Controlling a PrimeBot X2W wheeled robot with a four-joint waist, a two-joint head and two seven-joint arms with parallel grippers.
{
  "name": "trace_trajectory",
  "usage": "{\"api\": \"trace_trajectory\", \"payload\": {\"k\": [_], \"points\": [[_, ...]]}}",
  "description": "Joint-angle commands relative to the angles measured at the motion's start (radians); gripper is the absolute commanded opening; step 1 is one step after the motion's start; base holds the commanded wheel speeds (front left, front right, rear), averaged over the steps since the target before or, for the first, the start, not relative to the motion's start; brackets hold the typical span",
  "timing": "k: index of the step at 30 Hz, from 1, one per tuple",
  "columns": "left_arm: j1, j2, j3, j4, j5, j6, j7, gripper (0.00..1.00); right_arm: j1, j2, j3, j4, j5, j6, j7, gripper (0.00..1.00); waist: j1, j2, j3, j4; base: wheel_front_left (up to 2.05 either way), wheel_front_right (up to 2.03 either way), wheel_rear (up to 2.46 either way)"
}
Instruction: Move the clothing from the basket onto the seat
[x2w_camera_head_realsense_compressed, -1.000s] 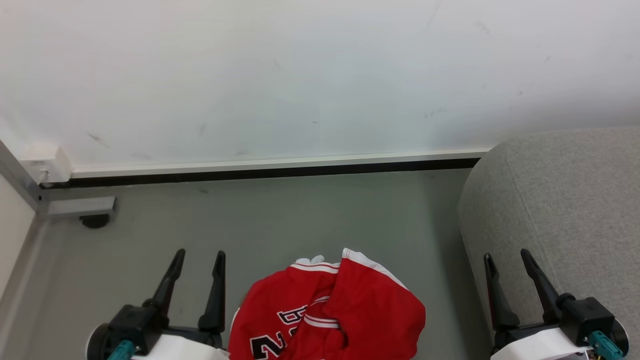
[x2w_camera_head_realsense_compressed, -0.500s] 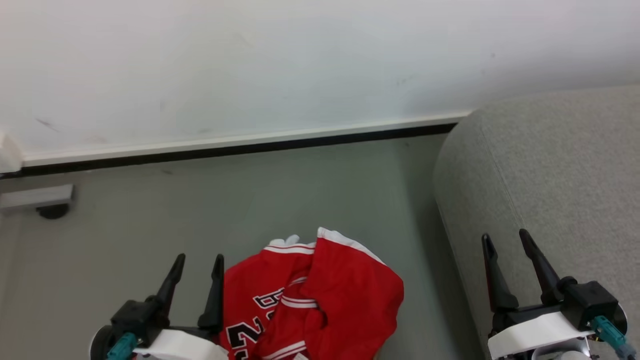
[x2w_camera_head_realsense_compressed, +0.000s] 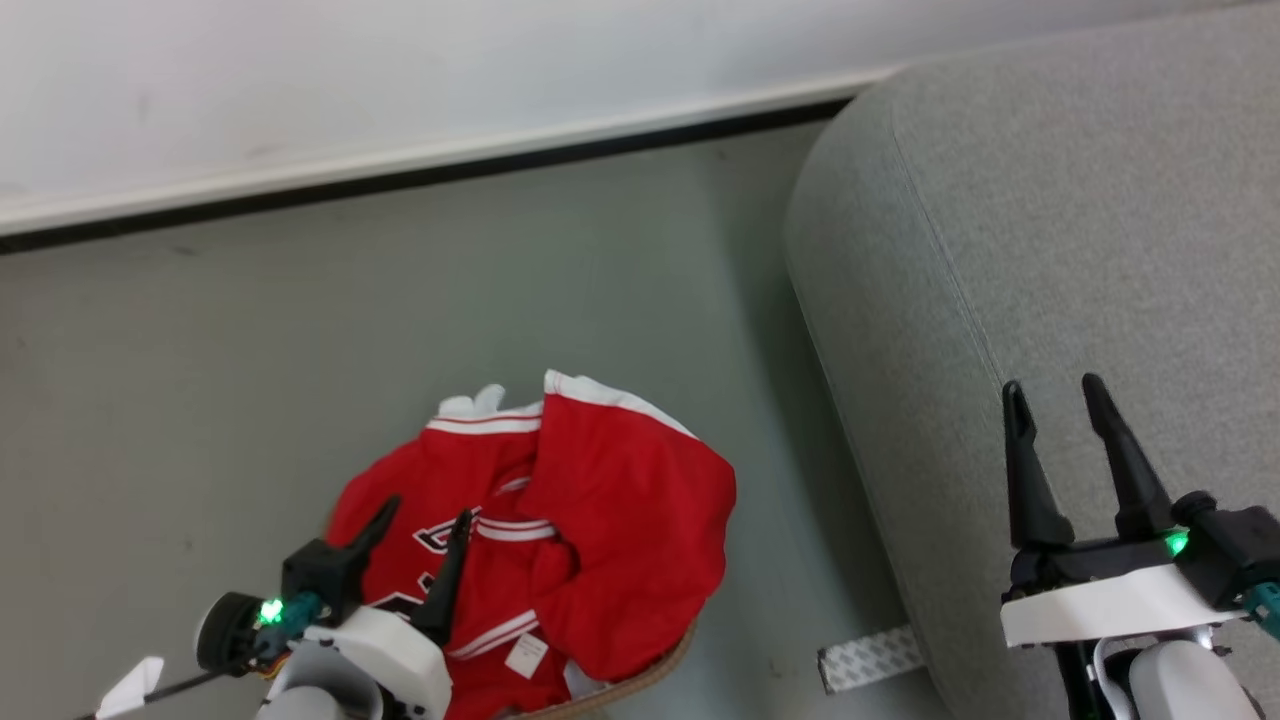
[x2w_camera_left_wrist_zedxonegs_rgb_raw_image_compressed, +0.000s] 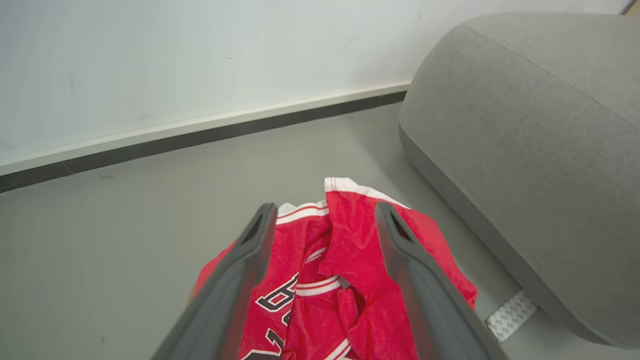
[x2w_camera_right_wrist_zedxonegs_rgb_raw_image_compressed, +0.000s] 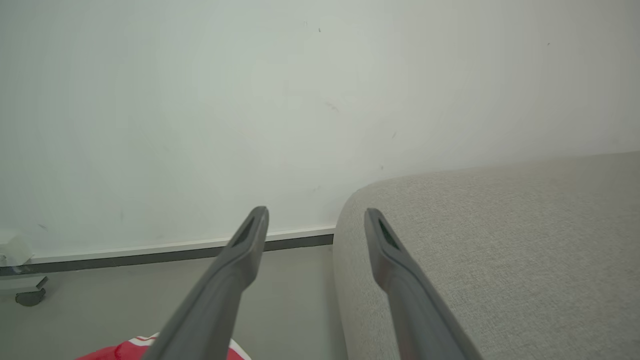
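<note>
Clothing (x2w_camera_head_realsense_compressed: 610, 500) lies heaped beneath the left tool (x2w_camera_head_realsense_compressed: 428, 508), fingers spread apart.

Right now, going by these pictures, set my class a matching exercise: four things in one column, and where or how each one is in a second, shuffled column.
Things
1. clothing
2. left gripper
3. right gripper
4. tape strip

Places and states
a. open, seen against the grey sofa
b. heaped in the basket
c. flat on the floor at the sofa's base
d. open, above the red heap

Pairs: 1-b, 2-d, 3-a, 4-c
</note>
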Motion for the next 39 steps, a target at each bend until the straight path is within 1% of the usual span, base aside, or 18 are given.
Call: {"api": "trace_trajectory", "payload": {"k": [1,3,8,12,16,20,22,25,30,32,35,39], "points": [[-0.023,0.014,-0.007,0.024,0.008,-0.003,-0.001,1.0,-0.015,-0.003,-0.006,-0.008,0.007,-0.002,0.0,1.0,-0.0001,-0.0001,0.059,-0.039,0.0,0.0,0.0],[-0.065,0.026,-0.035,0.096,-0.004,-0.003,0.001,1.0,-0.026,-0.003,-0.019,-0.024,0.023,-0.002,0.0,1.0,-0.0001,-0.0001,0.087,-0.049,0.0,0.0,0.0],[-0.184,0.069,-0.157,0.276,-0.021,-0.002,0.028,1.0,-0.052,-0.002,-0.034,-0.052,0.059,-0.002,0.0,1.0,-0.0001,-0.0001,0.161,-0.075,0.0,0.0,0.0],[-0.277,0.084,-0.26,0.411,-0.026,-0.002,0.094,1.0,-0.074,-0.002,-0.041,-0.076,0.084,-0.002,0.0,1.0,-0.0001,-0.0001,0.222,-0.091,0.0,0.0,0.0],[-0.365,0.101,-0.369,0.513,-0.021,-0.002,0.15,1.0,-0.095,-0.002,-0.036,-0.104,0.107,-0.002,0.0,1.0,-0.0001,-0.0001,0.286,-0.108,0.0,0.0,0.0],[-0.441,0.129,-0.441,0.603,-0.022,-0.002,0.198,1.0,-0.117,-0.002,-0.025,-0.132,0.125,-0.002,0.0,1.0,-0.0001,-0.0001,0.353,-0.136,0.0,0.0,0.0],[-0.475,0.144,-0.466,0.637,-0.02,-0.002,0.217,1.0,-0.12,-0.002,-0.018,-0.137,0.175,-0.002,0.0,1.0,-0.0001,-0.0001,0.387,-0.151,0.0,0.0,0.0],[-0.515,0.167,-0.502,0.668,-0.017,-0.002,0.231,1.0,-0.14,-0.002,-0.001,-0.166,0.22,-0.002,0.0,1.0,-0.0001,-0.0001,0.436,-0.173,0.0,0.0,0.0],[-0.555,0.194,-0.556,0.699,-0.022,-0.002,0.268,1.0,-0.147,-0.002,0.017,-0.206,0.251,-0.002,0.0,1.0,-0.0001,-0.0001,0.495,-0.201,0.0,0.0,0.0],[-0.563,0.199,-0.548,0.708,-0.056,-0.002,0.285,1.0,-0.15,-0.002,0.023,-0.218,0.257,-0.002,0.0,1.0,-0.0001,-0.0001,0.511,-0.209,0.0,0.0,0.0],[-0.578,0.214,-0.552,0.719,-0.054,-0.002,0.312,1.0,-0.151,-0.002,0.033,-0.226,0.282,-0.002,0.0,1.0,-0.0001,-0.0001,0.529,-0.218,0.0,0.0,0.0],[-0.581,0.225,-0.567,0.727,-0.039,0.014,0.345,1.0,-0.159,-0.002,0.042,-0.233,0.298,-0.002,0.0,1.0,-0.0001,-0.0001,0.541,-0.228,0.0,0.0,0.0]]}}
